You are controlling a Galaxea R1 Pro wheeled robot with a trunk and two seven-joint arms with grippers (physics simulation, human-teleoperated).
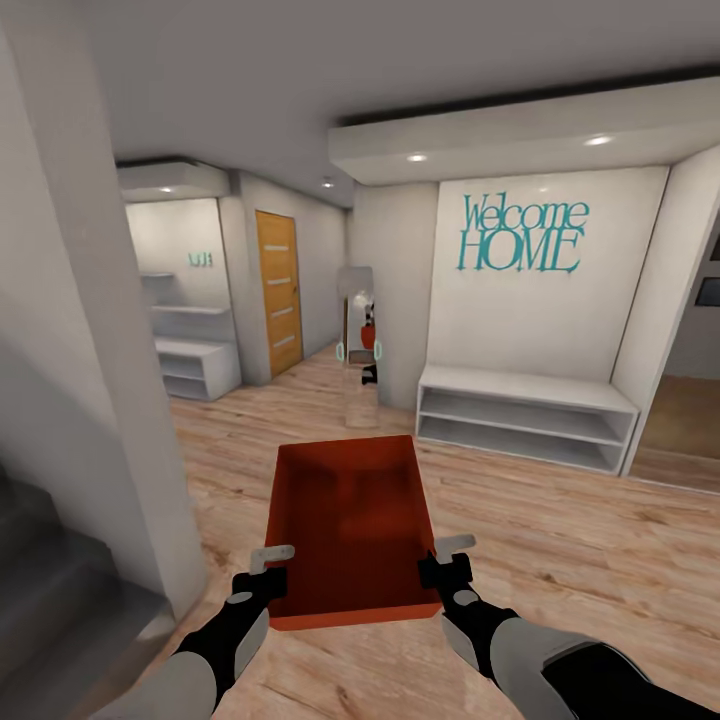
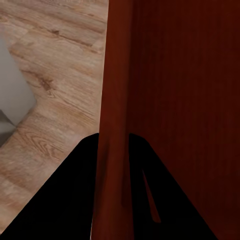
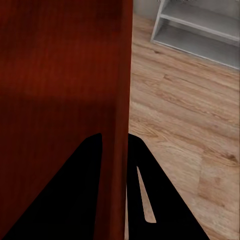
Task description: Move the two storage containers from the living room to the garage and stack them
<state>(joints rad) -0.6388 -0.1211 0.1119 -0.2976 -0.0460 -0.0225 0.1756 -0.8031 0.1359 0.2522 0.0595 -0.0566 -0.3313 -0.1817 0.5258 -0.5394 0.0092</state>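
Grippers, pair: your left gripper (image 1: 268, 568) pinches the left wall of the red-orange, straight-walled, open-top plastic storage container (image 1: 350, 520); your right gripper (image 1: 447, 560) pinches its right wall. Both wrist views show a wall (image 2: 117, 100) (image 3: 117, 75) running between dark fingers pressed onto it.

Container: held level in front of you, clear of the glossy light wood-plank flooring (image 1: 560, 560), empty inside.

Surroundings: white low open shelf unit (image 1: 525, 415) at far right under teal "Welcome HOME" wall lettering (image 1: 522, 235); orange-brown wooden door (image 1: 277, 290) at far left; tall narrow mirror (image 1: 360, 345) far centre; cream wall corner (image 1: 90, 380) near left.

Step in hand, as judged: carrying one container toward the garage; the dark concrete floor is not reached.

Next move calls for: steering clear of the near-left corner, with both pinches kept even so the bin does not tilt.
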